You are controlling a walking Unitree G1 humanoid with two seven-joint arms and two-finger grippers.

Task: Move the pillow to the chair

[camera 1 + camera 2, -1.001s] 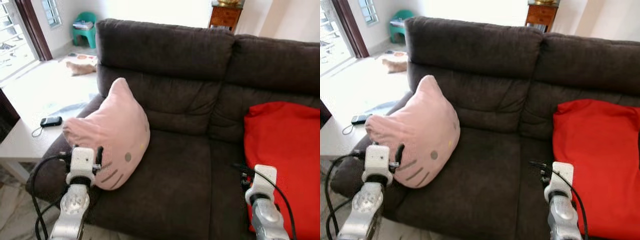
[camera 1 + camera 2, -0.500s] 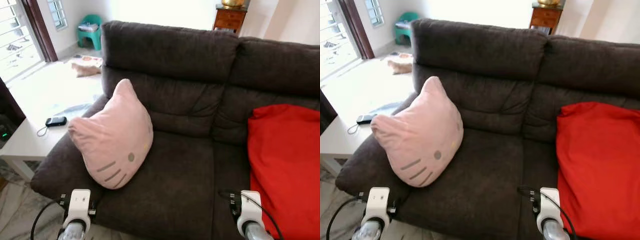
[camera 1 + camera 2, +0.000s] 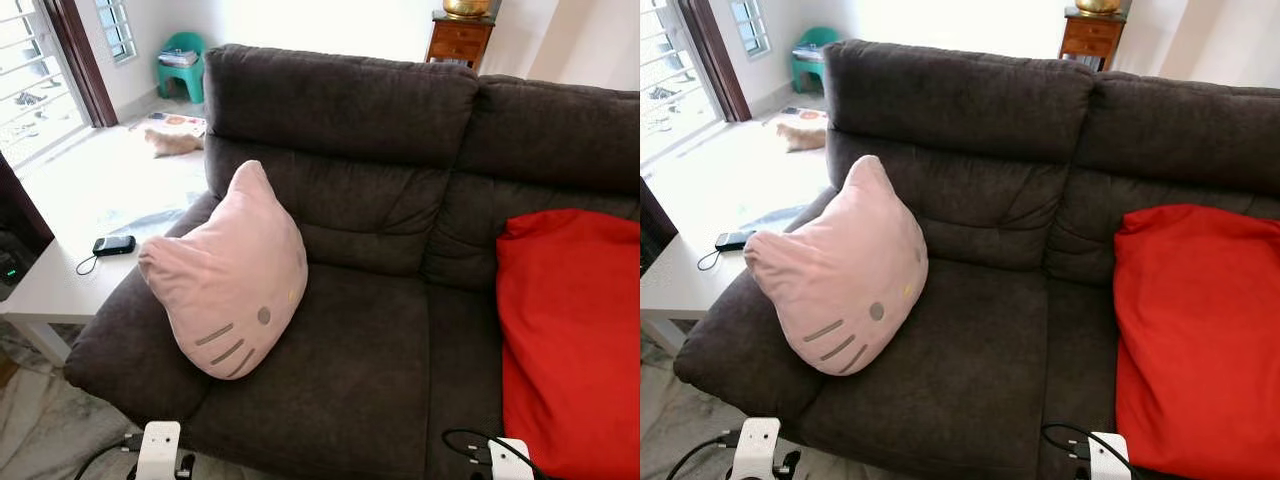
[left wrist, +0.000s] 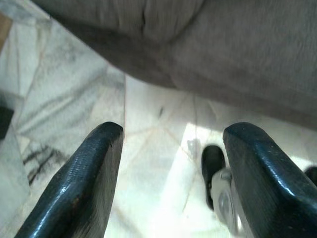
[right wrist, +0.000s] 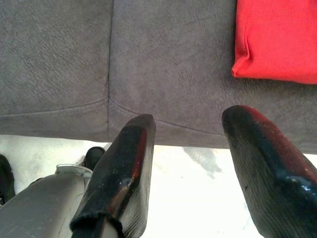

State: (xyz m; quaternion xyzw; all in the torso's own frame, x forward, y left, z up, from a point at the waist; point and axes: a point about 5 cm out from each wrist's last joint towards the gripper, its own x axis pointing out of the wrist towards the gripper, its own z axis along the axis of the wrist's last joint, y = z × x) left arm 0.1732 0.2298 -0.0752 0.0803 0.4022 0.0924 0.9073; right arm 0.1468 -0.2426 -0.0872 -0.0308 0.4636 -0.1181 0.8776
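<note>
Sofa (image 3: 360,330) in living room | pillow (image 3: 232,277) leans on sofa's left end, up past left gripper (image 4: 168,168), nearer it | right gripper (image 5: 198,163) low by sofa front | both jaws open, empty

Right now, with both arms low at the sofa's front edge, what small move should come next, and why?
Probably raise the open left gripper toward the pink pillow. The pillow leans untouched against the sofa armrest, and the right gripper is open, nearer the red cushion.

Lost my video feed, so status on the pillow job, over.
Left gripper open, low over the floor before the sofa. Right gripper open at the seat's front edge. Pink pillow on the sofa's left seat, ungripped. Nothing blocking it.
</note>
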